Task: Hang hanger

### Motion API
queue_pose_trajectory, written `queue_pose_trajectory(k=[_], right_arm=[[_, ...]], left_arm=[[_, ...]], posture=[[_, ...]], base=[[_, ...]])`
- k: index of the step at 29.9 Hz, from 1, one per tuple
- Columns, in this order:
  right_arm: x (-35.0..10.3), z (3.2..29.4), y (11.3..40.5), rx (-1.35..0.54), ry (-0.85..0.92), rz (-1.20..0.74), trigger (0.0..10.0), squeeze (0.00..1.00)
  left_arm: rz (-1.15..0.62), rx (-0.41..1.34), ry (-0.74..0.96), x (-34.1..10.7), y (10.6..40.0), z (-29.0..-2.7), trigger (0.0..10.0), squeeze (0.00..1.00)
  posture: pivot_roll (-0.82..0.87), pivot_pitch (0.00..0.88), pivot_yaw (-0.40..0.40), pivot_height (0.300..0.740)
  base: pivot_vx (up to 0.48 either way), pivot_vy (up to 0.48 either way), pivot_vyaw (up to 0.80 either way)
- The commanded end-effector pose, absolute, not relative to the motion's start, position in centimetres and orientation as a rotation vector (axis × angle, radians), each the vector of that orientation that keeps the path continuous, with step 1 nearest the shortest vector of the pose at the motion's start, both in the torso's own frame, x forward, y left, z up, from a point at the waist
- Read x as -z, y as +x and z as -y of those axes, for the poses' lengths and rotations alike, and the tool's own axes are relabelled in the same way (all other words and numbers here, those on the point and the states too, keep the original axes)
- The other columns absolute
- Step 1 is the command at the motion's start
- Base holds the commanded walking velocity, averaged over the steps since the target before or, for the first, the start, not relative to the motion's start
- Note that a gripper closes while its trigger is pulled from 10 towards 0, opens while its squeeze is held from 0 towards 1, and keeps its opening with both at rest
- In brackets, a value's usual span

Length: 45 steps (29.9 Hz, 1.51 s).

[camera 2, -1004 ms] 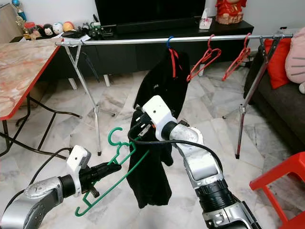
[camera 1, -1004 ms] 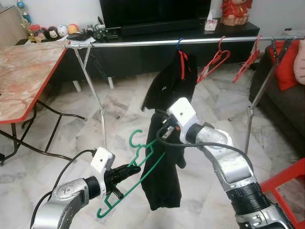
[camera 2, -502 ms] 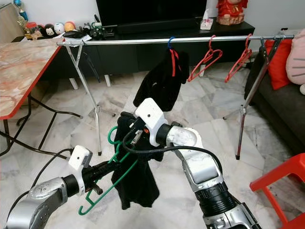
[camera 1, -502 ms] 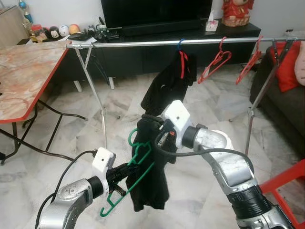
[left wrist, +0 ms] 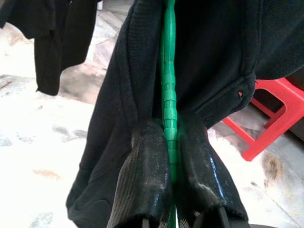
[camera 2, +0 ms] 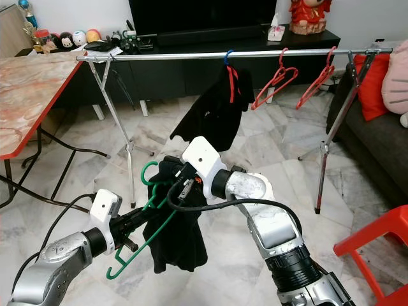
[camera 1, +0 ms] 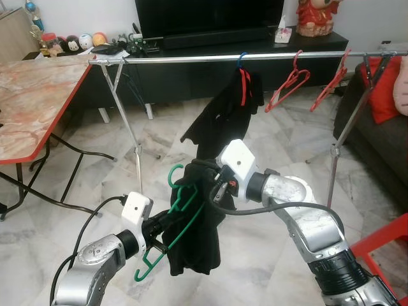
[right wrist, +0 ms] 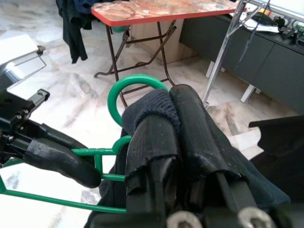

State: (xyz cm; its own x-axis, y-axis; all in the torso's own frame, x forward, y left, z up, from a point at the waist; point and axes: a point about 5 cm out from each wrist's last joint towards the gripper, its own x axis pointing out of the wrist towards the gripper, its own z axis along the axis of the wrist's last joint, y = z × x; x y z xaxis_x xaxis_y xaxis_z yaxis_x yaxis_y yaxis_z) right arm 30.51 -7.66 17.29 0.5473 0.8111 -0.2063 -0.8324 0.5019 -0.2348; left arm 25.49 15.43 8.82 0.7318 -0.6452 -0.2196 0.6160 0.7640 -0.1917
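Nearest the camera, a green plastic clothes hanger (camera 1: 180,213) is pinched between the two black fingers of the left gripper (left wrist: 169,178), which are closed tightly on its ribbed bar. A black fabric garment (camera 1: 194,223) hangs limp from the right gripper beside this hanger, above the pale marble floor (camera 1: 268,191). The garment's upper fold is clamped by the right gripper (right wrist: 175,128), whose fingers are pressed together on the cloth just beside the hanger's hook (right wrist: 135,90). The hanger is held low in front of the robot, well short of the rail.

Further off, a long silver metal clothes rail (camera 1: 191,58) is carried on folding legs. On it a second black garment (camera 1: 226,111) hangs from a blue hanger, and two bare red plastic hangers (camera 1: 288,83) hang to its right. A marble-patterned table with a red edge (camera 1: 32,102) stands at the left, a red plastic stool (camera 1: 382,248) at the right, and a black television cabinet (camera 1: 210,64) is seen behind the rail.
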Motion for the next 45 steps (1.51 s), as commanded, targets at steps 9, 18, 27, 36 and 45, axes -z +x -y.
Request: queue_pose_trajectory(k=[9,18,27,36,45], right_arm=[[-18.9,4.8,30.7,-1.041,-0.421,-0.024,10.0,0.00],[-18.4,5.6,32.1,-0.941,-0.469,-0.098,10.0,0.00],[-17.6,7.1,33.1,-0.826,-0.489,-0.184,10.0,0.00],[-17.7,6.8,33.3,-0.820,-0.494,-0.179,10.0,0.00],[-18.1,4.5,32.3,-0.932,-0.434,-0.176,10.0,0.00]], left_arm=[[-0.265,0.760,-0.095,-9.7,25.0,-15.5,10.0,0.00],[-0.291,0.811,-0.074,-9.6,24.2,-15.3,10.0,0.00],[-0.297,0.814,-0.070,-9.5,24.0,-15.3,10.0,0.00],[-0.291,0.823,-0.077,-9.6,23.9,-15.2,10.0,0.00],[-0.275,0.829,-0.083,-9.9,24.0,-15.0,10.0,0.00]], posture=[[-0.16,0.000,0.034,0.740],[-0.17,0.000,0.032,0.740],[-0.17,0.000,0.035,0.740],[-0.17,0.000,0.033,0.740],[-0.17,0.000,0.026,0.740]], base=[[0.000,0.000,0.00],[0.000,0.000,0.00],[0.000,0.000,0.00],[0.000,0.000,0.00],[0.000,0.000,0.00]])
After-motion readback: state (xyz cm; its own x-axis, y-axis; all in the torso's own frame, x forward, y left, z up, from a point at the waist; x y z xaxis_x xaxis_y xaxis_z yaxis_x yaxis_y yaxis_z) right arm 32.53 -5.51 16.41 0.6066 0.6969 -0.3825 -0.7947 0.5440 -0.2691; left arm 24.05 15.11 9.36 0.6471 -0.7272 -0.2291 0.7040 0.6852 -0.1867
